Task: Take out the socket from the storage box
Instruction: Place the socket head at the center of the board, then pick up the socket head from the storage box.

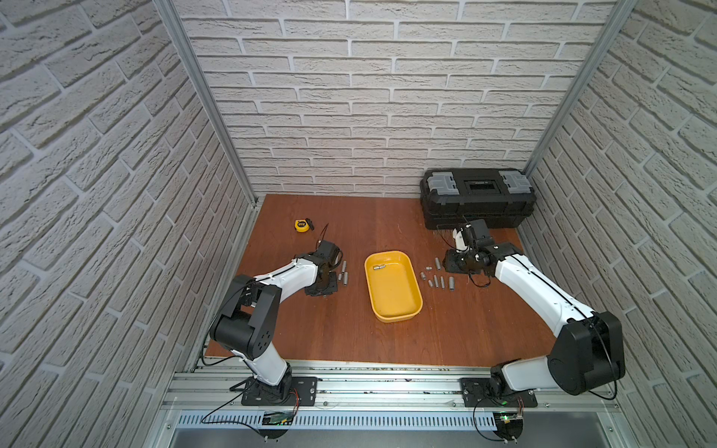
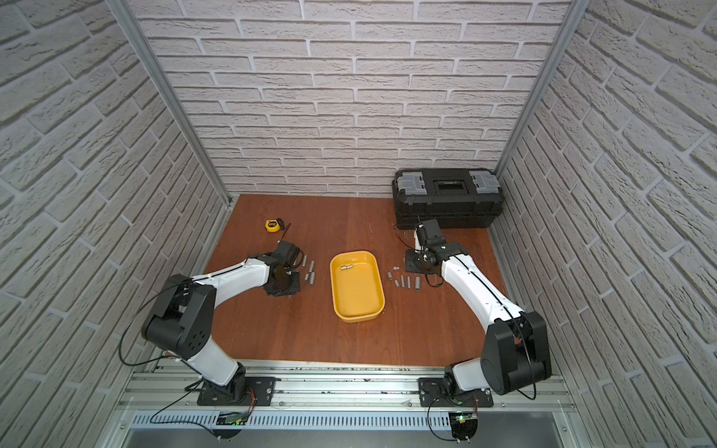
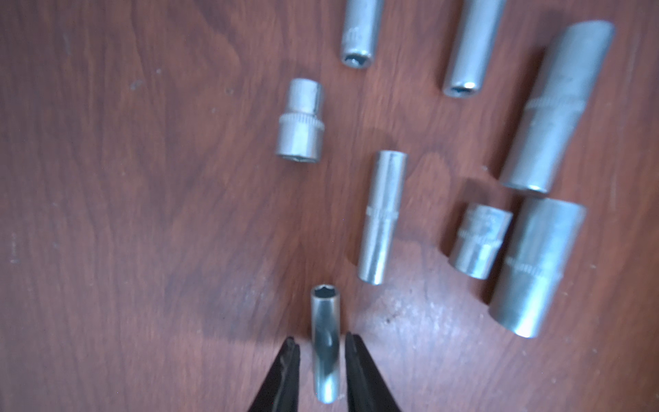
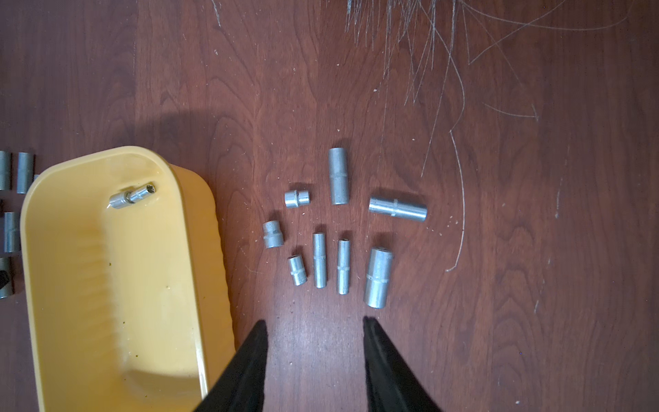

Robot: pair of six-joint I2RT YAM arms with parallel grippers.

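Yellow storage box (image 1: pixel 392 298): in both top views a socket (image 1: pixel 379 266) is seen at its 11 o'clock corner. Only in the left wrist view is the left gripper (image 3: pixel 322 344) shown parted around a slim socket (image 3: pixel 322 310); engraving nearby is blurred. Right wrist view: the right gripper (image 4: pixel 315 321) is shown open, empty.
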